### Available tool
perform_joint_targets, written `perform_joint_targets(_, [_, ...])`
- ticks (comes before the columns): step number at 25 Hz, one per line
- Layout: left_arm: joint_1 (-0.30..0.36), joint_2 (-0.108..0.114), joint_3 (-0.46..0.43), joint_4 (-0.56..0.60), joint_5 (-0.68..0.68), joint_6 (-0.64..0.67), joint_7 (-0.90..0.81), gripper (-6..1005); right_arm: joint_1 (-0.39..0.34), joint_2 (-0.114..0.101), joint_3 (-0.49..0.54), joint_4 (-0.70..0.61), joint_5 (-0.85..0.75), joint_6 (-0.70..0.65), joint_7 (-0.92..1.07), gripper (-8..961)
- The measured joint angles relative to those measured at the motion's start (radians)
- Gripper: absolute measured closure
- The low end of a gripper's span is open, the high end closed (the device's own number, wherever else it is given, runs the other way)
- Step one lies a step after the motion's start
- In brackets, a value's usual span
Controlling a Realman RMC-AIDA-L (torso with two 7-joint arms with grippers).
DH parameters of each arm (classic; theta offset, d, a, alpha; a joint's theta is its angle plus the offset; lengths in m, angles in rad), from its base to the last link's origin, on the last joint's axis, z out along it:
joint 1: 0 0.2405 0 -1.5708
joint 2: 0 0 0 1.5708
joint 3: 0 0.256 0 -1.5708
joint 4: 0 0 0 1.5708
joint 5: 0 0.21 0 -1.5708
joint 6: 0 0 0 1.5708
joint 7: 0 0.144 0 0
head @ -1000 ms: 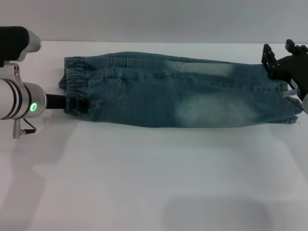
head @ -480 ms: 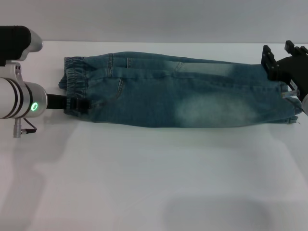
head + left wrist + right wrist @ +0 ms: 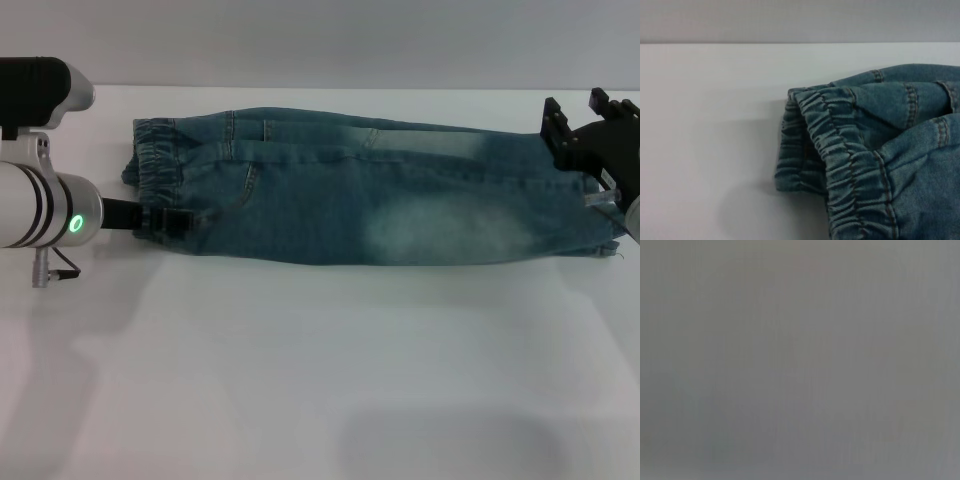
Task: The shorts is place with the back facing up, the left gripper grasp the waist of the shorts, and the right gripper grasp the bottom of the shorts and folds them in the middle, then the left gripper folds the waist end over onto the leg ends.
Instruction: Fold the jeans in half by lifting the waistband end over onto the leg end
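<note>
The left gripper (image 3: 165, 218) sits at the near corner of the waist (image 3: 155, 160). Its black fingers are open at the ruffled band and are not pinching it.

Outward from this gripper, the shorts (image 3: 370, 190) lie folded lengthwise, stretched away toward the leg ends (image 3: 598, 215). There the right gripper (image 3: 585, 130) stands raised just beyond the far corner of the hems, fingers spread, holding nothing.

Probable risks when the waist is carried over:
- A corner-only grip may let the far side of the band sag, giving a skewed fold.
- If only the top layer is pinched, the lengthwise fold may open.
- The right gripper stands close to the landing zone and may snag the cloth.
</note>
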Motion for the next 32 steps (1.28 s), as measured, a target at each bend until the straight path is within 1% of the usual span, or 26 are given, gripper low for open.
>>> perform_joint_targets(8, [-0.024,-0.001,0.000,0.034,-0.002,0.000,0.000,260,0.000,0.000,0.001,0.002,0.000,0.000,0.000,474])
perform_joint_targets(16, [-0.007,-0.002,0.007,-0.003,-0.002,0.004,0.002,274,-0.001,-0.002,0.002,-0.004,0.000,0.000,0.000,474])
perform_joint_targets(22, [-0.002,-0.003,0.010,-0.003,-0.004,0.017,0.002,498,-0.001,-0.002,0.003,-0.009,0.000,0.008,0.000,474])
perform_joint_targets(30, [0.005,-0.003,0.011,-0.012,-0.029,0.023,0.012,874,-0.001,-0.003,0.006,-0.015,0.000,0.016,0.000,474])
perform_joint_targets(32, [0.009,-0.003,0.011,-0.023,-0.031,0.022,0.012,891,-0.001,-0.003,0.006,-0.015,0.000,0.016,0.000,474])
